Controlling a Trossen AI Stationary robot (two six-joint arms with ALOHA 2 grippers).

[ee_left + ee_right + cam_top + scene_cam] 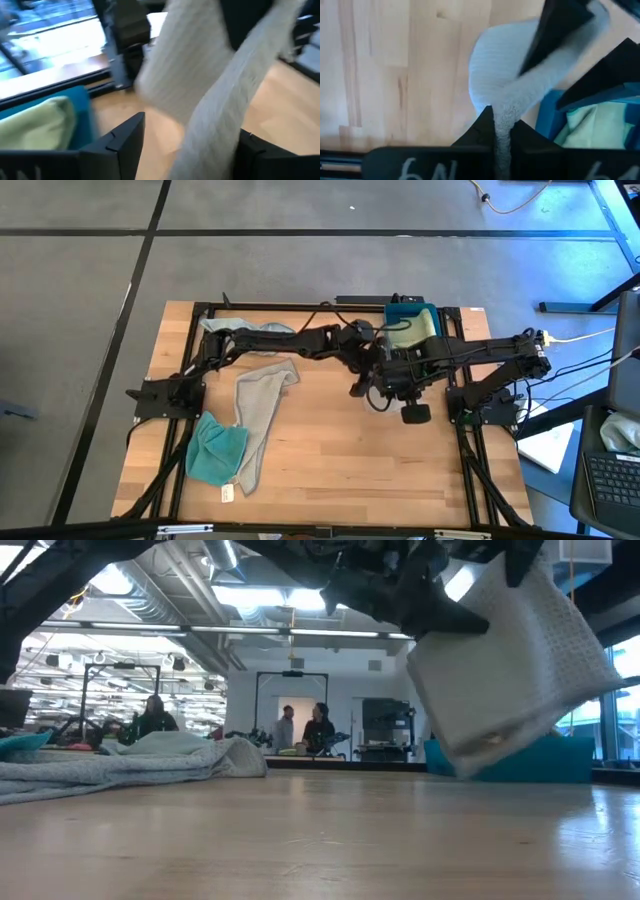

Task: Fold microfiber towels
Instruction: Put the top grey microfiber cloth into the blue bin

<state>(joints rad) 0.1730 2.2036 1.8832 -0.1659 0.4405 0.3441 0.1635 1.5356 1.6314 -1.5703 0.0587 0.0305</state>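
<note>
A light grey microfiber towel point(510, 660) hangs folded above the table's right half, in front of the blue tray point(560, 762). My right gripper point(501, 114) is shut on its top, pointing down. My left gripper point(192, 126) reaches in from the left, open, with one finger point(125, 145) on each side of the hanging towel point(200, 65). A second grey towel point(262, 408) lies spread on the table's left half, a teal one point(214, 450) is crumpled near the front left, and another point(245, 330) lies at the far left. My right gripper pinches a bunched upper edge of the towel point(501, 134) between its two fingers, from above, pointing down. The towel hangs below the fingers, folded over, with its lower edge point(470, 762) clear of the table. My left gripper: whether its fingers touch the towel, I cannot tell.
The blue tray point(400, 312) stands at the far right and holds a pale green towel point(418, 328). A small white tag point(226, 493) lies near the front left. Bare wood shows in the near middle point(350, 470). People stand in the room beyond the table.
</note>
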